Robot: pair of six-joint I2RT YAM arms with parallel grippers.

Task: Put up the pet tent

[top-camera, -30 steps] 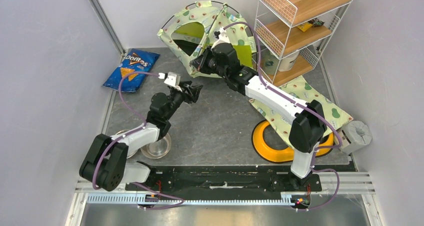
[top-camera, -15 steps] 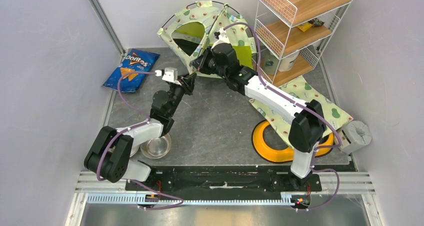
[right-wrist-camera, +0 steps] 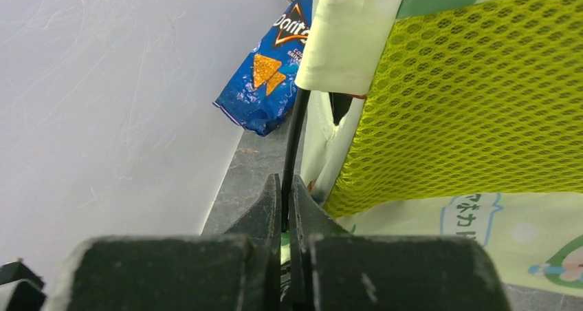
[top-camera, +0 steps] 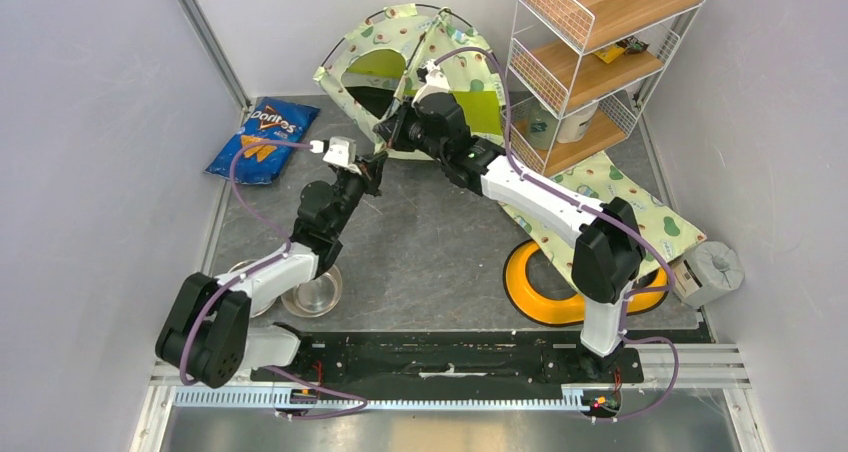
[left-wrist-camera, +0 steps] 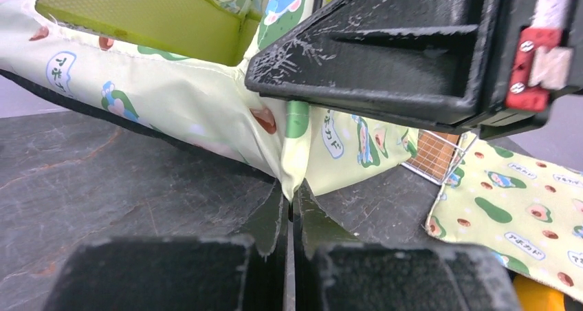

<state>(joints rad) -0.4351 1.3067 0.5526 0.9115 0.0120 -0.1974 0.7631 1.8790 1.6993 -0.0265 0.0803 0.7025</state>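
Pinching tent (top-camera: 385,30) corner fabric in clenched left gripper (left-wrist-camera: 289,204), clamping pole (right-wrist-camera: 295,132) in right gripper (right-wrist-camera: 285,201); dome mostly up, corner seating seemingly left.

The right arm (top-camera: 530,187) is covering the pet tent's (top-camera: 380,34) front corner, and the left arm (top-camera: 285,262) is hiding part of the steel bowl (top-camera: 318,300). At the right wrist, the black pole's (right-wrist-camera: 295,129) lower end is vanishing inside the right pincer (right-wrist-camera: 285,184), and tent fabric is masking the Doritos bag's (right-wrist-camera: 268,84) right side.
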